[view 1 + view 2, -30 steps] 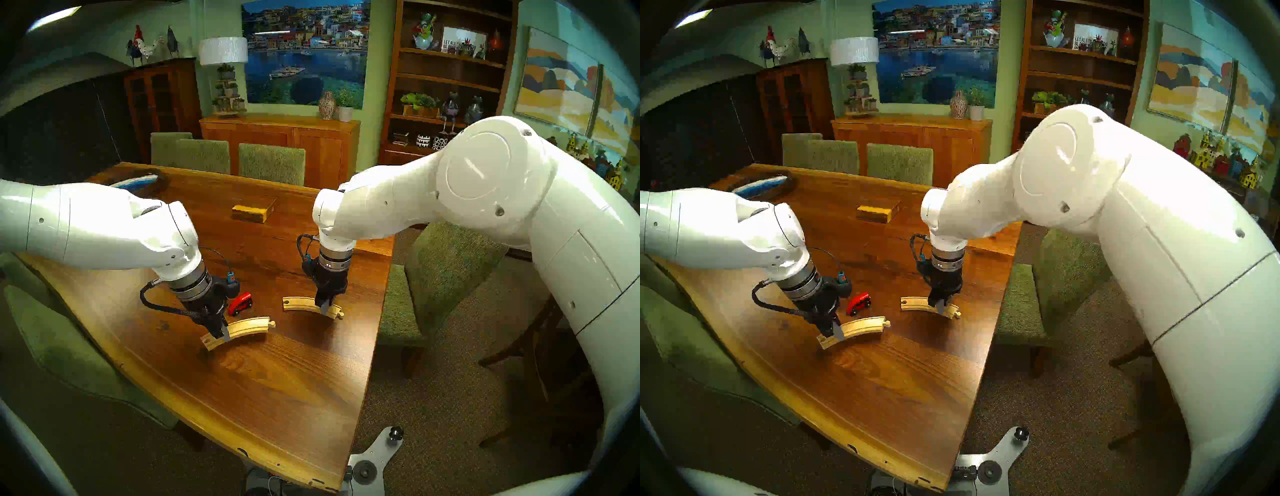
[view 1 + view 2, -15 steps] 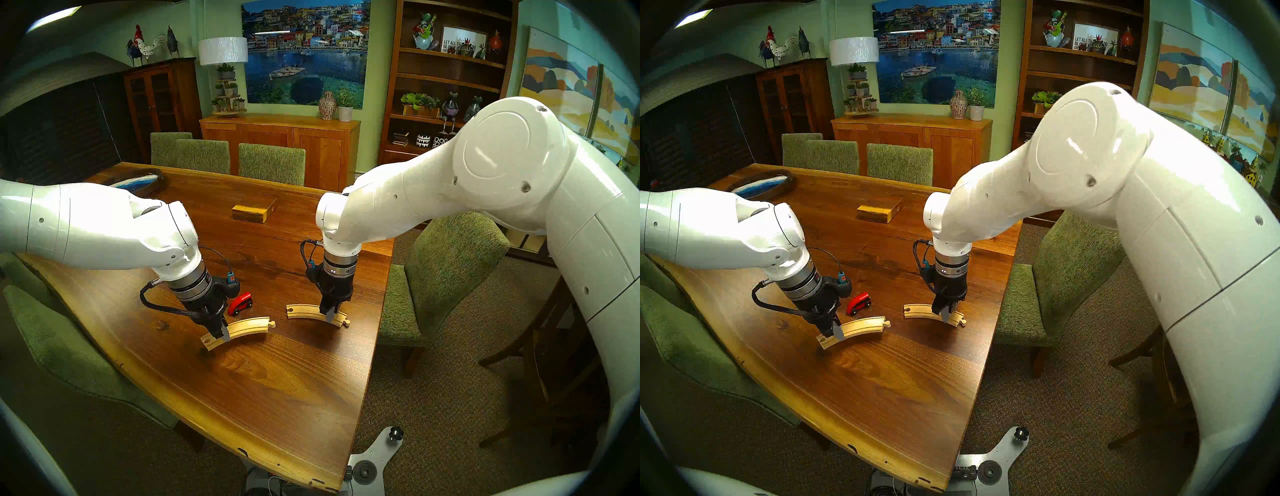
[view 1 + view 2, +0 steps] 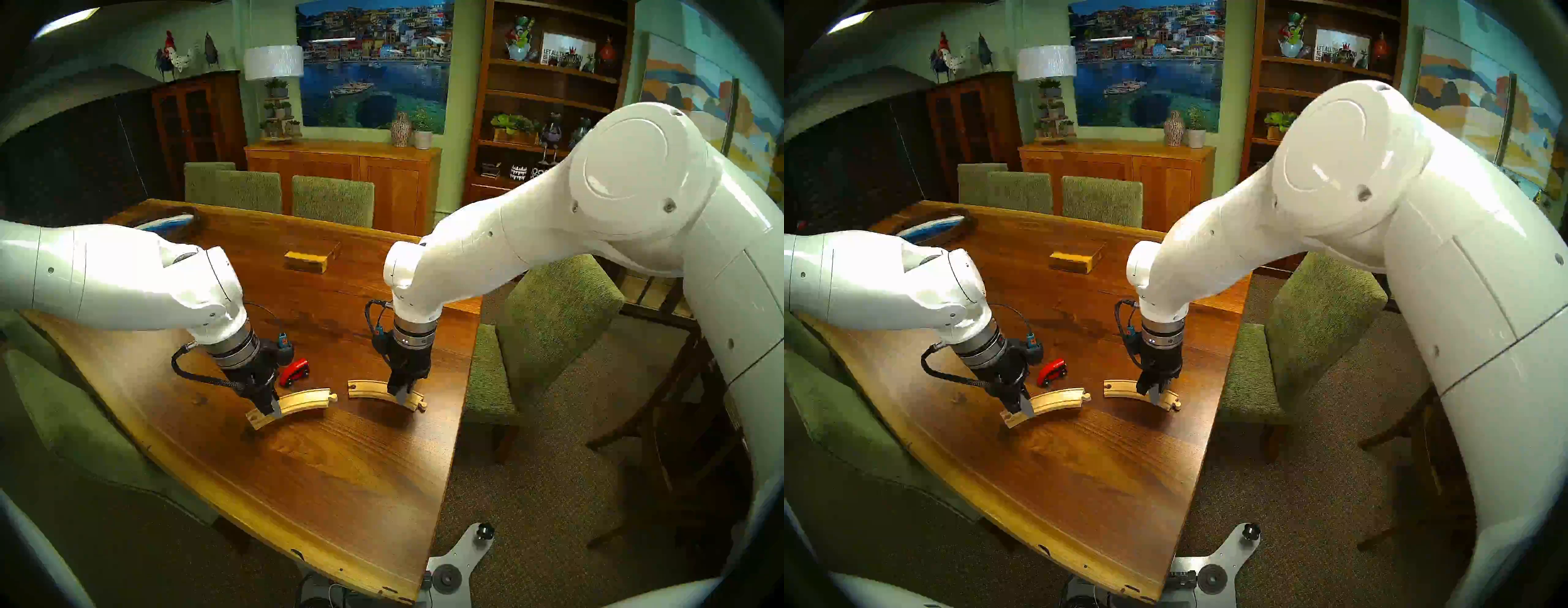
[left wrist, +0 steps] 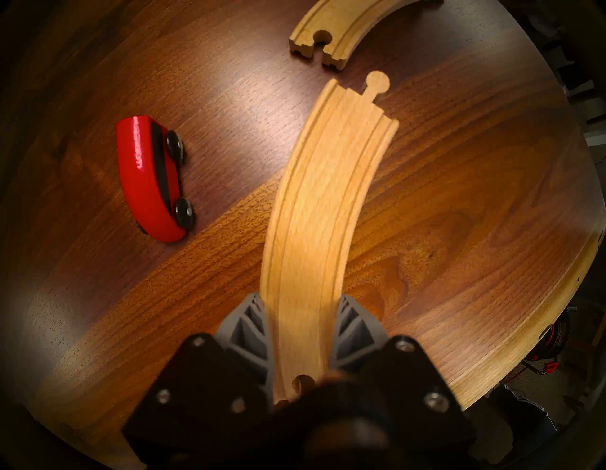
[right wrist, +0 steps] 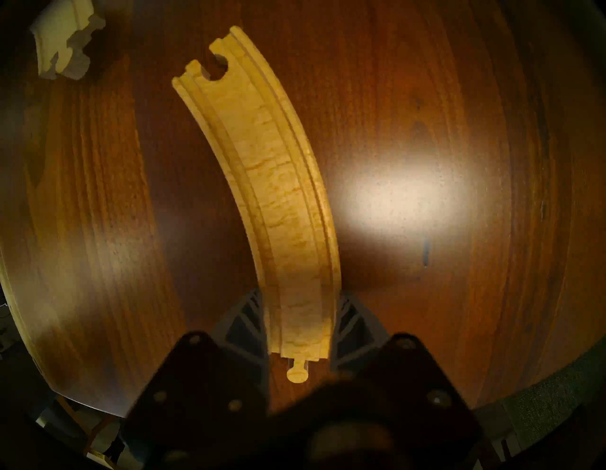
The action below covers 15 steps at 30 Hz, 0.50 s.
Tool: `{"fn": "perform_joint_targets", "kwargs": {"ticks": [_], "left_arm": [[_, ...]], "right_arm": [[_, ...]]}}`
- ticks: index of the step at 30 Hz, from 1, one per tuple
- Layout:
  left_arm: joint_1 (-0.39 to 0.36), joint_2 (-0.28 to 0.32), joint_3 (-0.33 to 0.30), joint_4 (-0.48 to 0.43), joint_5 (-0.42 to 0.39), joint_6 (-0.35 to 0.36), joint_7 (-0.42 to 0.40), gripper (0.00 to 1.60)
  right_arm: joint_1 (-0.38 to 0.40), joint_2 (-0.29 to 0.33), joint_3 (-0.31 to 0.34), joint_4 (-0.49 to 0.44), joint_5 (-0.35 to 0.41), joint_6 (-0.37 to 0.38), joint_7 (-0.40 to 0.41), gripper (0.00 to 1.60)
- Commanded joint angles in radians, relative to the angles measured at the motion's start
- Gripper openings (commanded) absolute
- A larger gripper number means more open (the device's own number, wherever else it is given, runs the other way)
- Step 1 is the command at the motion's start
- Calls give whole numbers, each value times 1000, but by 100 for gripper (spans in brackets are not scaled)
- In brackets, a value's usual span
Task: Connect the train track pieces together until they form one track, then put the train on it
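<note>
Big wooden table (image 3: 322,458) fills the head views, with a wooden block (image 3: 312,260) sitting further back, which neither wrist cam catches. The left gripper (image 3: 271,411) is pinching the left track piece (image 3: 297,403) near its hole end; the right gripper (image 3: 402,394) is clamped on the right track piece (image 3: 373,389) near its peg end. The left wrist cam shows what the head cams barely resolve: the left piece's peg (image 4: 377,82) sits just short of the other's notch (image 4: 323,37), not touching. The red train (image 3: 295,371) stands on the table behind the left piece.
</note>
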Motion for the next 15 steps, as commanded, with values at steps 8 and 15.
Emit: {"fn": "perform_joint_targets", "kwargs": {"ticks": [8, 15], "left_arm": [[-28, 1, -17, -1, 0, 2, 2, 0], [-29, 1, -17, -1, 0, 2, 3, 0]], "right_arm": [[60, 1, 30, -27, 76, 22, -110, 0], [58, 3, 28, -35, 96, 19, -144, 0]]}}
